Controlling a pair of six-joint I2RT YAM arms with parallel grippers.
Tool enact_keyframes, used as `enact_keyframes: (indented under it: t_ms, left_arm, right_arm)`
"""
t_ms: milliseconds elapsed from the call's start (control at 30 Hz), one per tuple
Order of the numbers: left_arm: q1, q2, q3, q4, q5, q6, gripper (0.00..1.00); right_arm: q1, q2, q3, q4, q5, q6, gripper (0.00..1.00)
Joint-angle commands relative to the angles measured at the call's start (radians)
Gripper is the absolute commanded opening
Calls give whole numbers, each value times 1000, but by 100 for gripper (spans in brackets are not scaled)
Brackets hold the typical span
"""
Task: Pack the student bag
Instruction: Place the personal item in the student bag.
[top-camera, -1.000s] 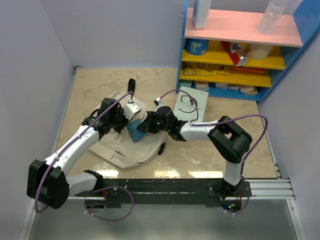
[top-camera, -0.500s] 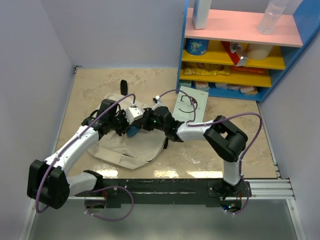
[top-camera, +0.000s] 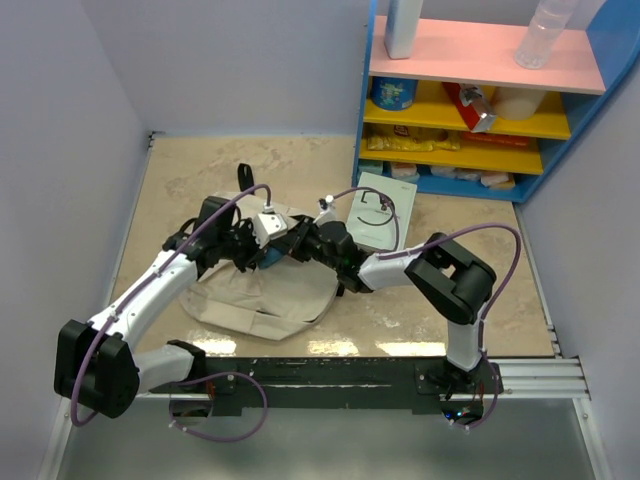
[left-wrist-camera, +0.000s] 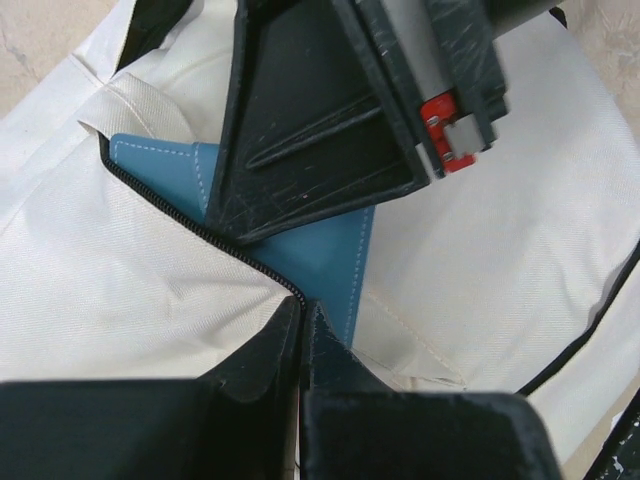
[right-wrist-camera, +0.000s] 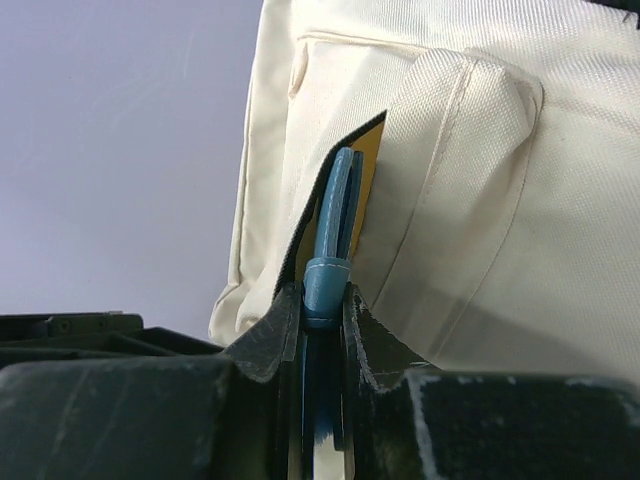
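The student bag (top-camera: 262, 298) is a soft beige backpack with black zipper trim, lying on the floor in front of the arms. My left gripper (top-camera: 248, 252) is shut on its zipper edge (left-wrist-camera: 200, 225) and holds the opening up. In the left wrist view the closed jaws (left-wrist-camera: 301, 312) pinch the fabric. My right gripper (top-camera: 292, 246) is shut on a blue notebook (right-wrist-camera: 337, 215) and holds it edge-on in the bag's opening. The notebook (left-wrist-camera: 335, 255) is partly inside the bag (right-wrist-camera: 500, 200); only a small blue patch (top-camera: 270, 259) shows from above.
A white booklet (top-camera: 376, 214) lies on the floor to the right of the bag. A blue shelf unit (top-camera: 480, 110) with bottles and packets stands at the back right. Walls close in the left and back sides.
My right gripper has pushed the blue notebook leftward into the bag's opening, so less blue shows. The left gripper has kept hold of the zipper edge, and the bag has shifted a little.
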Motion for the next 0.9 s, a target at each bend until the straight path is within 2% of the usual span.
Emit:
enact_keyframes:
  t_ms: [0,200,333,367,400,467,500,567,600,633,700,867]
  left_arm:
    - [-6,-1,64,22,152,-31,0]
    - [18,11,128,-6,178,-58,0]
    - [20,16,138,-11,212,-67,0]
    - [20,17,141,-9,218,-68,0]
    - [23,17,142,-8,223,-76,0]
    - [24,17,150,-9,232,-78,0]
    - [24,16,151,-12,233,-79,0]
    - [26,11,151,-14,230,-74,0]
    - [27,11,150,-14,229,-71,0]
    - [29,10,147,-14,226,-71,0]
    - [31,8,136,-9,217,-65,0]
    - [32,8,118,3,192,-53,0]
  right_arm:
    - [21,38,100,156,63,46,0]
    - [50,64,94,151,174,83,0]
    - [54,131,116,239,96,121,0]
    - [66,148,154,233,83,116,3]
    - [73,174,179,208,68,104,15]
    - [97,187,278,98,42,20,30]
    - [105,187,304,-27,46,-8,43]
    - [113,165,300,-73,72,-49,62]
    - [111,153,280,-83,76,-51,77]
    - [113,126,260,-90,85,-52,82]
    - [105,93,213,-137,108,-72,84]
    - [94,-14,98,-165,125,-124,85]
